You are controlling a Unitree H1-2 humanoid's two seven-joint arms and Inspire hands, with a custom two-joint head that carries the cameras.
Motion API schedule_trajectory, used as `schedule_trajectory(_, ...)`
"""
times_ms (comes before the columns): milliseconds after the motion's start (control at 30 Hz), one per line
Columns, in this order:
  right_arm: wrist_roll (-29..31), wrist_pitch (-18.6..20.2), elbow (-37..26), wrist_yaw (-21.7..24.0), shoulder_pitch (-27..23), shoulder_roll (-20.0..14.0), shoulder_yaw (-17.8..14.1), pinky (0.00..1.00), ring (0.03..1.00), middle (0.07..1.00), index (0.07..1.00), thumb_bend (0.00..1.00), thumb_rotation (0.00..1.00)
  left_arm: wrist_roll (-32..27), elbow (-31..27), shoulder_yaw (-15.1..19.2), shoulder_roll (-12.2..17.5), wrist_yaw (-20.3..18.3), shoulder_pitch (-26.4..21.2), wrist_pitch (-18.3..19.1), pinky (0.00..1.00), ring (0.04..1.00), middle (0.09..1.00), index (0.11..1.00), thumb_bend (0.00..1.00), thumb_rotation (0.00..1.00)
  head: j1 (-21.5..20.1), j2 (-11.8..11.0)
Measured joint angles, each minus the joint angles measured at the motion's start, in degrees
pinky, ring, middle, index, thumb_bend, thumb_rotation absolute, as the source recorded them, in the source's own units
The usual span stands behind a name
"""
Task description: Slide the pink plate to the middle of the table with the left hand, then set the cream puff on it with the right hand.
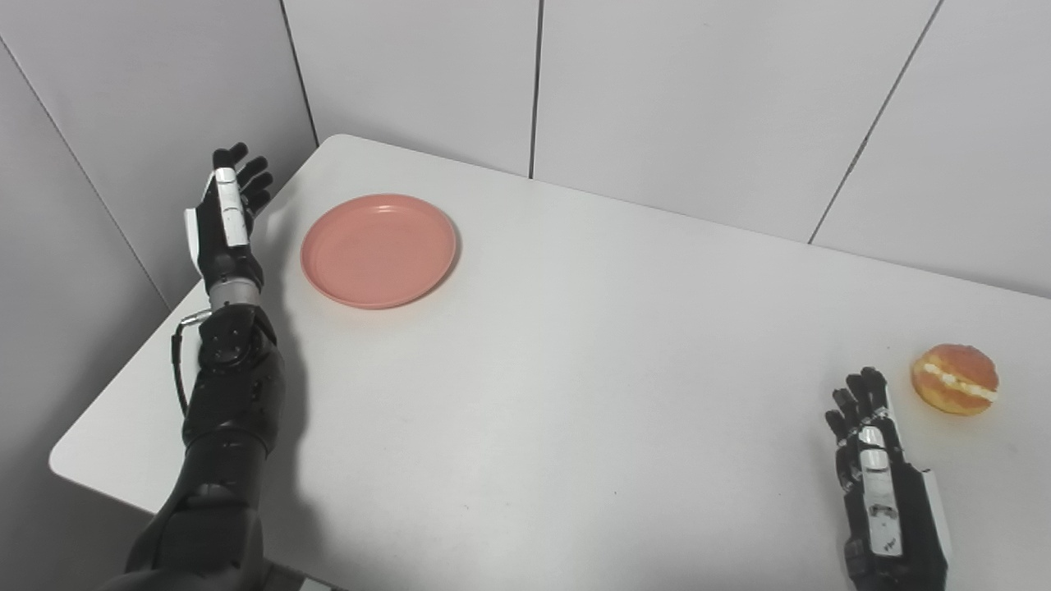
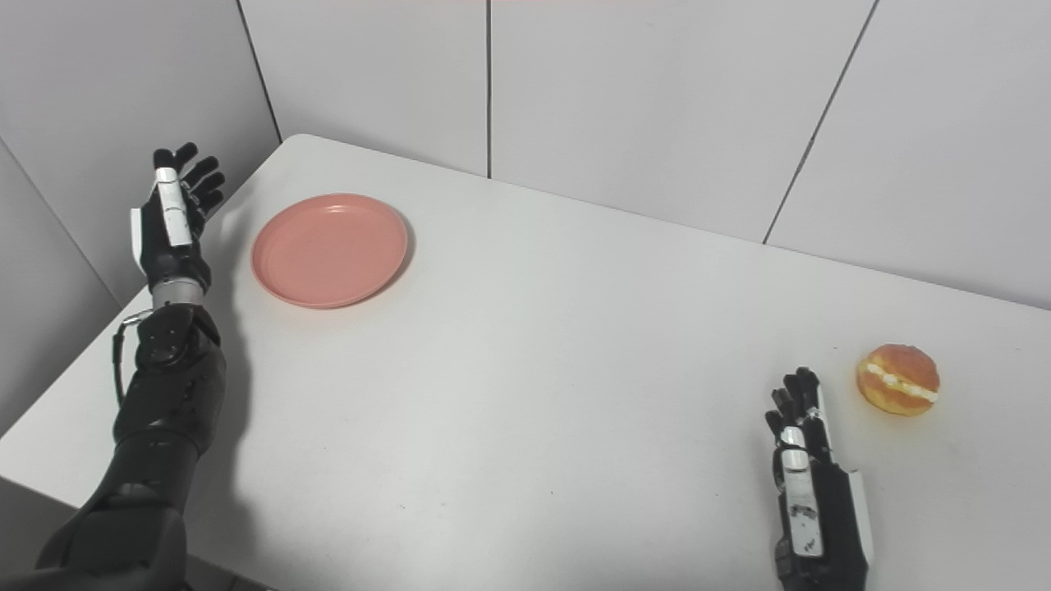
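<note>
1. nearest me, my right hand (image 1: 883,484) rests low over the white table (image 1: 575,369), fingers loosely apart, holding nothing.
2. just beyond it to the right sits the cream puff (image 1: 955,378), round and golden-brown, split by a band of pale cream.
3. my left hand (image 1: 226,217) is raised at the table's left edge, fingers spread and empty.
4. beside it lies the pink plate (image 1: 378,250), round, shallow, bare, at the far left.

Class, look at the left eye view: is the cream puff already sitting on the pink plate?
No, the cream puff lies on the bare table near the right hand, far from the empty pink plate at the left.
</note>
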Motion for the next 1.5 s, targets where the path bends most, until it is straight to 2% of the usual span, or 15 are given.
schedule_trajectory(100, -0.33, 0.0, -0.13, -0.06, 0.11, 0.03, 0.02, 1.0, 1.0, 1.0, 1.0, 0.6, 0.9, 0.0, 2.07, -0.07, 0.01, 0.0, -0.65, -0.08, 0.75, 0.699, 0.721, 0.734, 0.86, 1.0, 0.0, 0.0)
schedule_trajectory(400, 0.27, 0.02, -0.14, 0.03, 0.13, 0.03, 0.02, 1.0, 1.0, 1.0, 1.0, 0.62, 0.88, -0.63, 7.08, -0.49, 0.44, -0.02, -3.23, -0.13, 0.7, 0.712, 0.716, 0.711, 0.84, 1.0, -0.09, 0.09)
schedule_trajectory(600, 0.24, 0.02, -0.14, 0.01, 0.13, 0.01, 0.03, 1.0, 1.0, 1.0, 1.0, 0.62, 0.89, -0.64, 12.12, -2.03, 1.36, -0.75, -5.05, -3.79, 0.68, 0.704, 0.712, 0.708, 0.81, 1.0, -0.09, 0.09)
schedule_trajectory(767, 0.22, 0.04, -0.15, 0.01, 0.13, 0.01, 0.04, 1.0, 1.0, 1.0, 1.0, 0.62, 0.88, 0.26, 15.17, -3.81, 1.99, -0.86, -6.14, -5.19, 0.69, 0.716, 0.729, 0.717, 0.78, 1.0, -0.26, 0.62)
schedule_trajectory(967, 0.3, 0.33, -0.2, 0.01, 0.17, 0.01, 0.03, 1.0, 1.0, 1.0, 1.0, 0.63, 0.88, 0.51, 15.47, -4.51, 2.04, -0.85, -6.39, -5.29, 0.74, 0.72, 0.728, 0.73, 0.75, 1.0, -0.26, 0.97)
schedule_trajectory(1300, 0.39, 0.73, -0.3, 0.01, 0.19, 0.0, -0.01, 1.0, 1.0, 1.0, 1.0, 0.59, 0.88, 1.14, 13.85, -6.78, 0.79, -2.2, -6.19, -5.34, 0.86, 0.806, 0.787, 0.779, 0.76, 1.0, -0.44, 1.32)
schedule_trajectory(1400, 0.28, 0.72, -0.29, 0.01, 0.19, -0.03, -0.06, 1.0, 1.0, 1.0, 1.0, 0.58, 0.88, 1.06, 13.12, -6.9, 0.23, -3.13, -6.03, -5.3, 0.85, 0.793, 0.779, 0.782, 0.78, 1.0, -0.44, 1.32)
schedule_trajectory(1500, -0.06, 0.72, -0.29, -0.05, 0.19, -0.02, -0.06, 1.0, 1.0, 1.0, 1.0, 0.58, 0.9, 1.96, 11.61, -8.1, 0.02, -3.11, -5.28, -5.2, 0.82, 0.793, 0.79, 0.786, 0.76, 1.0, -0.44, 1.41)
